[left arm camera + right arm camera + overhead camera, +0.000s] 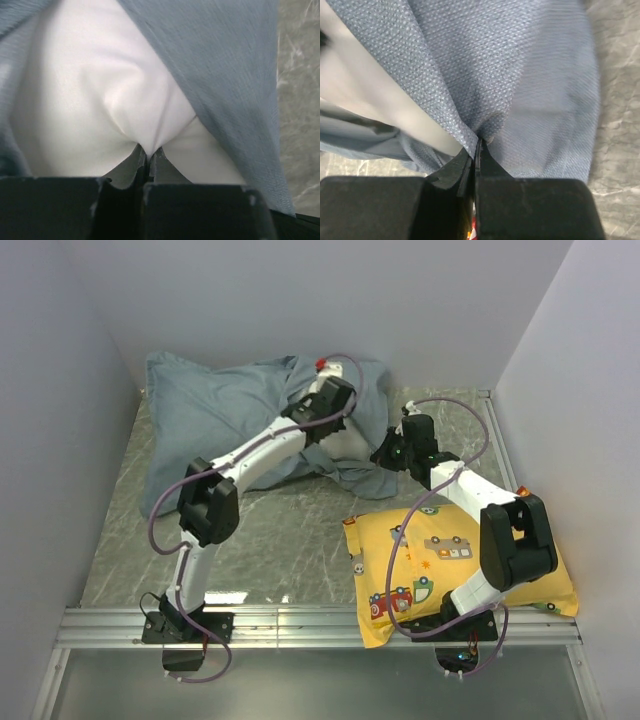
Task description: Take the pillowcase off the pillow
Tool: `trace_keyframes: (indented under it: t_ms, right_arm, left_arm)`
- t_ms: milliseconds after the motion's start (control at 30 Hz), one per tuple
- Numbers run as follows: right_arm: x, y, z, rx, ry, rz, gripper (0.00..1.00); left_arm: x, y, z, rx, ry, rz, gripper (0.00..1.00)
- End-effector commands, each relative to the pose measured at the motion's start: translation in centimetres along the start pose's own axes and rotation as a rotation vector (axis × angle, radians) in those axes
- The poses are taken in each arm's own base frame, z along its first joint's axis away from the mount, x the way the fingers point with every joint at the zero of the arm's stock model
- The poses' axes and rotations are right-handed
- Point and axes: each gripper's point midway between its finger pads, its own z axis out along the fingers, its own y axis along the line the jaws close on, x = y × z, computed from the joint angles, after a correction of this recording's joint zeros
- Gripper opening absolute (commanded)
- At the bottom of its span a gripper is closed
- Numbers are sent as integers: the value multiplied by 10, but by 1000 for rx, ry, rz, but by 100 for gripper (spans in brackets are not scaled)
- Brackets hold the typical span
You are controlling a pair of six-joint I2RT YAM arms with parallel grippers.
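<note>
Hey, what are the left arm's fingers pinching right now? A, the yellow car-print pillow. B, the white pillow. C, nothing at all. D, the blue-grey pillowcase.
B: the left wrist view shows the left fingers shut on a pucker of the white pillow, with the pillowcase off to the side.

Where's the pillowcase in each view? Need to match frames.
Top external: pillowcase at the back of the marble tabletop, left of centre.
Left wrist: pillowcase upper right, over the white pillow.
Right wrist: pillowcase fills most of the frame, pinched by the right end effector.
Shared landmark: marble tabletop, right edge of both wrist views.
</note>
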Motion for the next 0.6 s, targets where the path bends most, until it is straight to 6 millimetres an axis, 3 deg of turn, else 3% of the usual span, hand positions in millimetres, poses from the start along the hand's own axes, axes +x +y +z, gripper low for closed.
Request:
trace_keyframes:
  t_ms: [0, 133, 200, 233, 267, 333, 367, 400, 433, 533, 567]
  right_arm:
    - [9, -21, 2, 107, 32, -17, 0]
    - [13, -38, 13, 174, 44, -2, 0]
    - [9, -38, 15, 175, 38, 8, 0]
    - [9, -41, 19, 181, 39, 13, 0]
    - [3, -39, 21, 178, 30, 16, 1]
    - [-1, -38, 26, 171, 30, 20, 2]
    - [-9, -31, 28, 145, 21, 20, 3]
    - [-12, -26, 31, 125, 15, 17, 5]
    - [-15, -20, 33, 98, 20, 16, 7]
    - [-34, -2, 36, 39, 1, -9, 20]
    - [-41, 8, 34, 4, -3, -29, 25]
  left_arm:
    - [-105, 55, -28, 14, -164, -198, 0]
    - [-141, 75, -59, 131, -185, -299, 0]
    - [-144, 80, -68, 175, -170, -311, 0]
    - [-151, 81, -81, 204, -185, -313, 0]
    - [-146, 82, -83, 230, -164, -309, 0]
    - [-145, 69, -103, 335, -137, -294, 0]
    - [-131, 65, -103, 366, -100, -282, 0]
    - [-128, 55, -121, 446, -85, -275, 0]
    - [-107, 55, -115, 457, -48, -273, 0]
    - [-91, 48, -137, 537, -46, -274, 0]
    - [-65, 51, -132, 524, 1, -266, 0]
